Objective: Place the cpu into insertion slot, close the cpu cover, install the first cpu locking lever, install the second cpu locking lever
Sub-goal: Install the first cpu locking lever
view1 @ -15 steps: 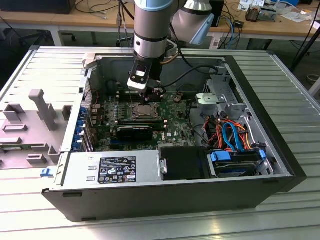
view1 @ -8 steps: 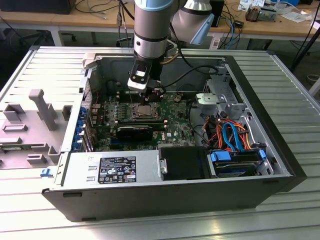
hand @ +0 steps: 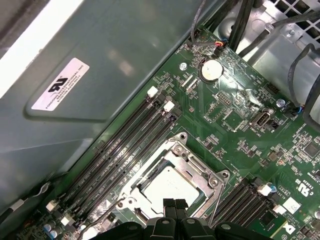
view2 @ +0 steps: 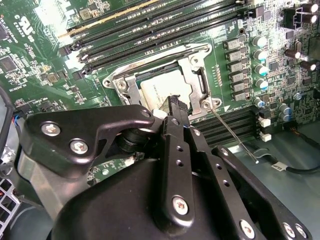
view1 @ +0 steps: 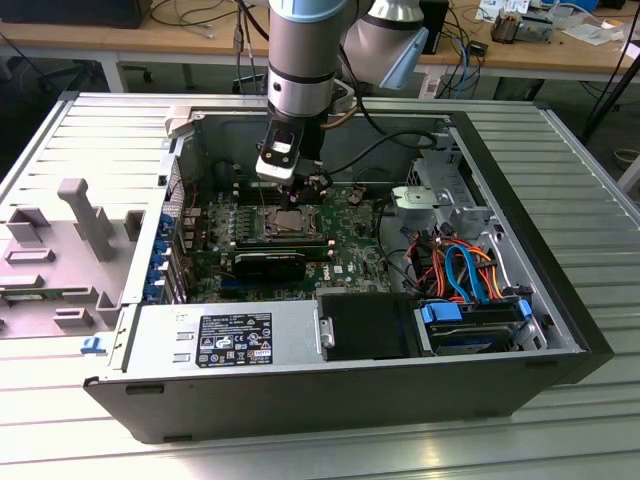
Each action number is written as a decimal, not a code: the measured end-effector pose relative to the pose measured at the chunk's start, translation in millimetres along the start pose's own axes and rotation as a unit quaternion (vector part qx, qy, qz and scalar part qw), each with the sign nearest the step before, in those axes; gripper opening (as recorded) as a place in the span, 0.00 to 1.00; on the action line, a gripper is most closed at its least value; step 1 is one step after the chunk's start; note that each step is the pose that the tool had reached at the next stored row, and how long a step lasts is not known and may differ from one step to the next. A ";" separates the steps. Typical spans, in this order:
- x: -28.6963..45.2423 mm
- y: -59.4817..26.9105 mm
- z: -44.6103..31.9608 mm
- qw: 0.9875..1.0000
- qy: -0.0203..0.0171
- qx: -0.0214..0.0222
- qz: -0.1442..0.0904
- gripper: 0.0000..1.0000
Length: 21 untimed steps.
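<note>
The jaws of the gripper [hand: 175, 205] are pressed together w/ nothing between them. The tips are over one edge of the cpu [hand: 167, 184]; I cannot tell if they touch it. The cpu lies flat inside the insertion slot [view1: 289, 223]. The cpu cover [hand: 199, 161] is down around it, so the silver-grey top shows through the square window. In the second wrist view, one thin locking lever [view2: 233, 135] sticks out free from a corner of the slot, not latched. Beside the slot run the long black memory slots [hand: 125, 150] on the green board [hand: 235, 130]. In the exterior view, the arm [view1: 300, 60] comes down into the open pc case [view1: 300, 400], which lies on a ribbed metal tabletop [view1: 580, 440].
</note>
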State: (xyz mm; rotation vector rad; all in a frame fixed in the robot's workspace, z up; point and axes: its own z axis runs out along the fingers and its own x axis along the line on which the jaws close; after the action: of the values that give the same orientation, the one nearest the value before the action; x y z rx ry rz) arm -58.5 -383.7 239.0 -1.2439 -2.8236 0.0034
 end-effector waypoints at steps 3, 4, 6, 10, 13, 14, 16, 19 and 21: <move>0.0 0.0 0.0 1.000 0.000 0.000 -0.003 0.11; 0.0 0.0 0.0 1.000 0.000 0.000 -0.004 0.11; 0.0 0.0 0.0 1.000 0.000 0.000 -0.005 0.11; 0.0 0.0 0.0 1.000 0.000 0.000 -0.008 0.11; 0.0 0.0 0.0 1.000 0.000 0.001 -0.010 0.11; 0.1 -0.1 0.0 1.000 0.000 0.001 -0.011 0.11; 0.1 -0.1 0.0 1.000 0.000 0.001 -0.012 0.11; 0.0 0.0 0.0 1.000 0.000 0.001 -0.013 0.11; 0.0 0.0 0.0 1.000 0.000 0.001 -0.014 0.11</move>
State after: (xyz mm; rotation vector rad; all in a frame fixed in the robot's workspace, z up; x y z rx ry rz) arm -58.5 -383.7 239.0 -1.2032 -2.8411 0.0047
